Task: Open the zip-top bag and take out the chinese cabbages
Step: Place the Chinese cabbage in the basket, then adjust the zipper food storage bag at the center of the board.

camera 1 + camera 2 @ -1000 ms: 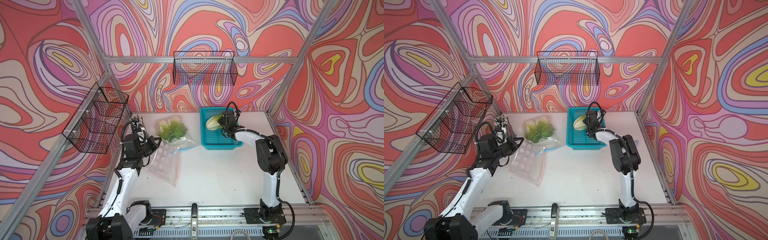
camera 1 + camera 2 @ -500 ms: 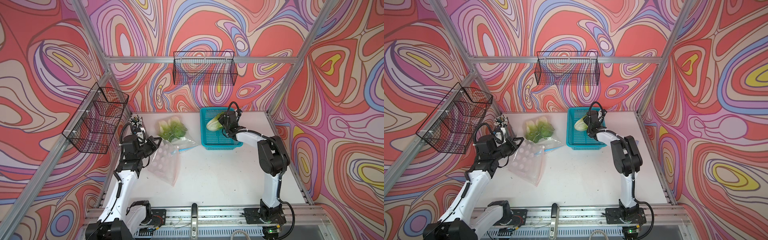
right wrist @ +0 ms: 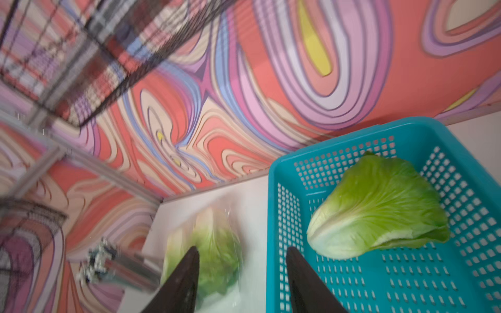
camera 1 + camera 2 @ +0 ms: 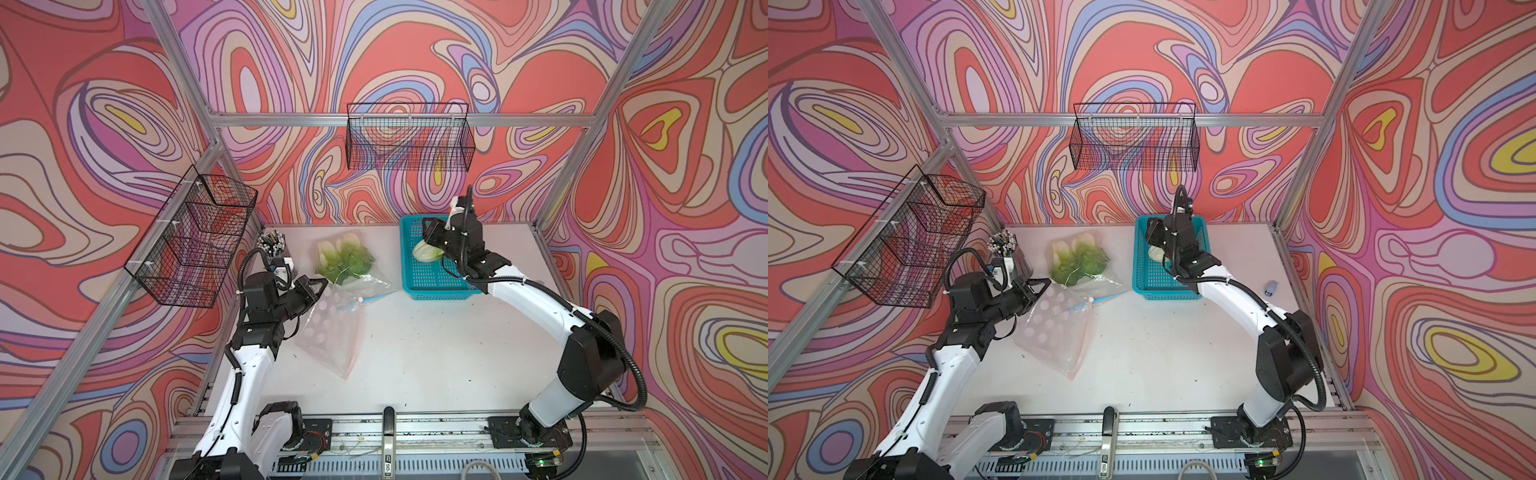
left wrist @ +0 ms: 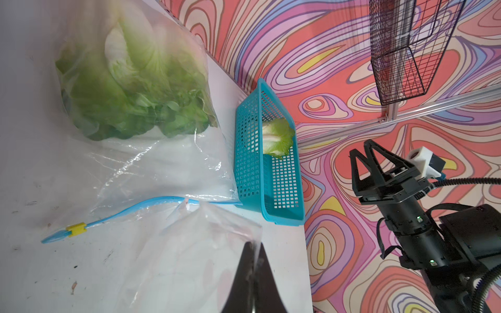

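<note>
The clear zip-top bag (image 4: 332,332) (image 4: 1059,332) lies on the white table with its blue zip strip (image 5: 151,203) and yellow slider (image 5: 76,229) showing. Chinese cabbages (image 4: 343,259) (image 4: 1077,262) (image 5: 130,89) sit bunched inside its far end. My left gripper (image 4: 322,286) (image 4: 1044,286) (image 5: 253,246) is shut on a fold of the bag's plastic near the zip. One more cabbage (image 4: 426,252) (image 4: 1156,252) (image 3: 376,208) lies loose in the teal basket (image 4: 432,286) (image 4: 1163,291). My right gripper (image 4: 430,232) (image 3: 242,252) hovers open above the basket's left rim, holding nothing.
A cup of pens (image 4: 272,243) stands at the back left corner. Black wire baskets hang on the left wall (image 4: 195,241) and the back wall (image 4: 409,137). A small blue object (image 4: 1271,287) lies near the table's right edge.
My right gripper opened and let go of the cabbage, which now lies in the teal basket; the gripper has lifted slightly off it. The left gripper still pinches the bag.
</note>
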Robot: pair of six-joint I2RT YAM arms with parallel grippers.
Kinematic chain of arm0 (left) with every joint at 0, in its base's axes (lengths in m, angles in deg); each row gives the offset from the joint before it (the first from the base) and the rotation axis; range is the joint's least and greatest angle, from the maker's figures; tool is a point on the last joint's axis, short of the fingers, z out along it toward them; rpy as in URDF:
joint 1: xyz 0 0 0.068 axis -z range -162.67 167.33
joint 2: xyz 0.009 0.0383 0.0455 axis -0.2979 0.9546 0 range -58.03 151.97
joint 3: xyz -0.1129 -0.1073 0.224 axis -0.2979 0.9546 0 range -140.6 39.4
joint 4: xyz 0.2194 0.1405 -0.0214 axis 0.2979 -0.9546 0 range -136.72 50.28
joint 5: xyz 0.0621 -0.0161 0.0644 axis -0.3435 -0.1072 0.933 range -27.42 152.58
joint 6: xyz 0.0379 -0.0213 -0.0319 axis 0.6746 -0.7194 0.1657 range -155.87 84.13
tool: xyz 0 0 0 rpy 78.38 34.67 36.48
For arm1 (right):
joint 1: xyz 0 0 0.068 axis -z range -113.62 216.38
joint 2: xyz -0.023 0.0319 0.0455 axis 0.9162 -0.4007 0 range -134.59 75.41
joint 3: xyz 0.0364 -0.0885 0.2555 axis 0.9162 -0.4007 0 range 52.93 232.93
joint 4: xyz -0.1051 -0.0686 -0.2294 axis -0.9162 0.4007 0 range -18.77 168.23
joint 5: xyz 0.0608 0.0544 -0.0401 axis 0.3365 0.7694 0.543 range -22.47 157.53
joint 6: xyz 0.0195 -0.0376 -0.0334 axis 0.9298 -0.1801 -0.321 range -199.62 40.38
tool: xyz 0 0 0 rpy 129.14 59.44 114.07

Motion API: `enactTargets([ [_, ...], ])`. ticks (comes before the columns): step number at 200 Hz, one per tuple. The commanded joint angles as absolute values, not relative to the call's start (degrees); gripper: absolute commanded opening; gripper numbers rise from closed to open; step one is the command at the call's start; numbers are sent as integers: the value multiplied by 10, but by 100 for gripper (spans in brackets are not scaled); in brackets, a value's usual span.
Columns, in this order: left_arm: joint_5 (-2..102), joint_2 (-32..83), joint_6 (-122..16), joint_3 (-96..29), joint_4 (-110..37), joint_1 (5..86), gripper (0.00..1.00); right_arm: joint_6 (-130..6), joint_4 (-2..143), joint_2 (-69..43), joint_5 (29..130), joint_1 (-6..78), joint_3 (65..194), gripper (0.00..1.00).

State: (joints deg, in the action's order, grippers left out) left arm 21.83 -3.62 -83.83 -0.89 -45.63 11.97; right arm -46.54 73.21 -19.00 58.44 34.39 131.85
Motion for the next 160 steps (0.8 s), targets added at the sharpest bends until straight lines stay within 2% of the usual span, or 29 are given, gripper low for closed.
enactTargets([
  [1,180,-37,-859,-12,-443,115,0,-542,839,-203,649,294,1316,50],
  [32,198,-47,-835,-22,-497,115,0,-580,886,-221,637,227,1307,50],
  [69,226,-41,-805,-31,-583,115,0,-531,882,-251,692,201,1291,44],
  [107,250,-40,-798,-22,-598,114,0,-478,891,-303,690,186,1280,42],
  [142,264,-35,-784,-22,-610,114,0,-434,846,-322,688,186,1258,52],
  [160,268,-32,-780,-23,-614,113,0,-410,831,-328,679,186,1255,61],
])
